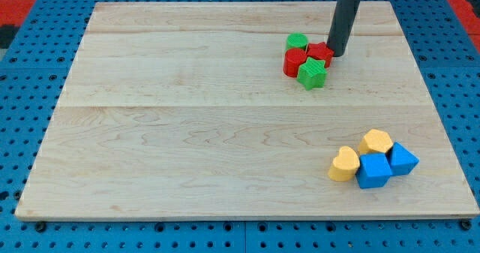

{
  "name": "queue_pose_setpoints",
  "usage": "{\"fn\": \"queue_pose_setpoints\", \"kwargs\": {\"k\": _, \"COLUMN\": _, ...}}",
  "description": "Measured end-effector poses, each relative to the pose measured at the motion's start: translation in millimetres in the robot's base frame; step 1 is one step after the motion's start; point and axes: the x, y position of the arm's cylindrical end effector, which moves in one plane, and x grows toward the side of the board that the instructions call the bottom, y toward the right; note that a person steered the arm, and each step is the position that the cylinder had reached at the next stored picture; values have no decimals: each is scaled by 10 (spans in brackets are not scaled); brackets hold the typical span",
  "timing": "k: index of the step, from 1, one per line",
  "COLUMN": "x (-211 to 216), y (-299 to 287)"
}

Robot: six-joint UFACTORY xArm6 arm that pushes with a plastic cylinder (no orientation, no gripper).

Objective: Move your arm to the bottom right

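While the tool — a plain dark rod with nothing on it that could open, close or grip — stands upright near the view's top right, my tip (337, 55) rests on the worktop (187, 125) at the right edge of a small cluster of four blocks. Just left of the tip, and touching it or very nearly so, sits a red star. Farther left of the tip lies a red cylinder (295, 61), with a green cylinder (297, 40) tucked above it toward the view's top. A green star (312, 73) sits below and slightly left of the tip, pressed against both red blocks.

Well apart from the tip, down toward the view's bottom right, a second cluster lies — the corner the task names. It holds a yellow heart (345, 164) on its left, another yellow block (376, 141) at its top, a blue cube (373, 170) in the middle and a second blue block (403, 159) on its right, all packed together. The tip is nowhere near this group.
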Motion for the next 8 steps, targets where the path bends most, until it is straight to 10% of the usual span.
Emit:
{"fn": "queue_pose_setpoints", "kwargs": {"k": 3, "x": 3, "y": 761}}
{"fn": "queue_pose_setpoints", "kwargs": {"k": 8, "x": 1501, "y": 1186}}
